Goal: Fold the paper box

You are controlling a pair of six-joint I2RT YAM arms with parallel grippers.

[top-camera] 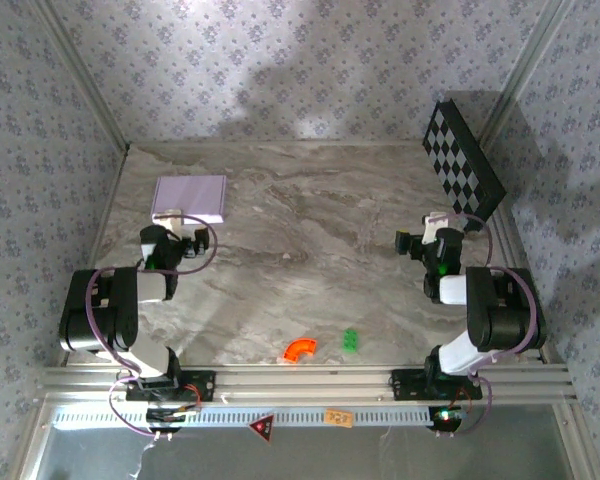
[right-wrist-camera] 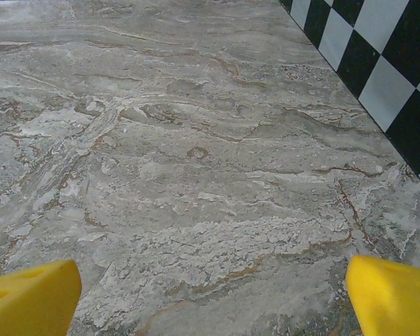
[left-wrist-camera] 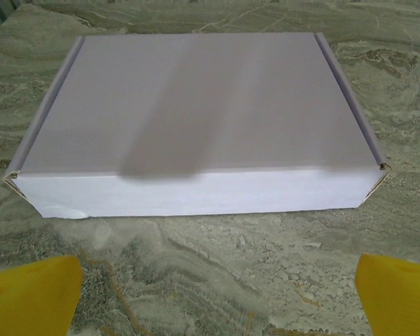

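Observation:
The paper box (top-camera: 189, 198) lies flat and closed at the far left of the marble table, a pale lilac rectangle. In the left wrist view the paper box (left-wrist-camera: 196, 126) stands just ahead of my left gripper (left-wrist-camera: 220, 290), its white front wall facing the yellow fingertips (left-wrist-camera: 31, 294), a strip of bare table between. My left gripper (top-camera: 180, 232) is open and holds nothing. On the right side my right gripper (top-camera: 427, 228) hovers open over bare marble, and between its yellow fingertips (right-wrist-camera: 392, 294) the right gripper (right-wrist-camera: 213, 294) is empty.
A black-and-white checkered board (top-camera: 462, 160) leans at the back right, its edge close to my right gripper (right-wrist-camera: 378, 63). An orange curved piece (top-camera: 300, 349) and a small green piece (top-camera: 350, 340) lie near the front edge. Patterned walls enclose the table (top-camera: 320, 230).

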